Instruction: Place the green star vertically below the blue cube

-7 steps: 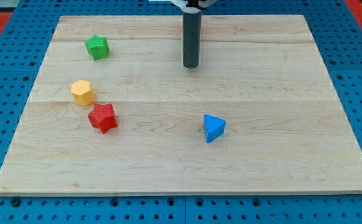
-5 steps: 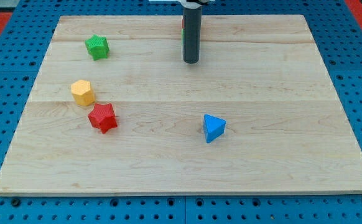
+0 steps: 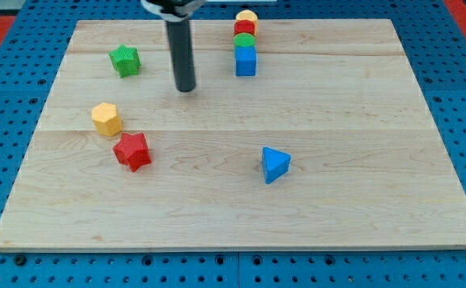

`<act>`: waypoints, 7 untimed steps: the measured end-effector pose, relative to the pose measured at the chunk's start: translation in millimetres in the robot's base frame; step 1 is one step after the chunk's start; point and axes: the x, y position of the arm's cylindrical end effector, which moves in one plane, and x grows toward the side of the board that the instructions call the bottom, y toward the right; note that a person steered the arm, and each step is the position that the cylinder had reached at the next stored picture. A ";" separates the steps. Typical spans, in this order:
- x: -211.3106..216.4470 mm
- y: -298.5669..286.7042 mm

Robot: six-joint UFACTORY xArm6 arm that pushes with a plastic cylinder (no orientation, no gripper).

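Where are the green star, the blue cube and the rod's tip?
green star [image 3: 125, 61], camera view, middle of its top face
blue cube [image 3: 246, 61], camera view, its front face
my tip [image 3: 186, 88], camera view, the rod's very end

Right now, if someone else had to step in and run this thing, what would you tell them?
My tip is on the board, between the green star at the view's left and the blue cube at the view's right, touching neither.
The cube sits near the view's top, at the bottom of a short column with green, red and yellow blocks.
Done: nothing, the star is not yet below the cube.
Left: push the star rightward and down, to just under the cube.
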 end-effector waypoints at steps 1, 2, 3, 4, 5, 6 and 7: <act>-27.6 -27.4; -68.2 -30.1; -79.6 -44.8; -79.6 -85.9; -86.1 -106.5; -80.9 -126.9; -66.2 -125.1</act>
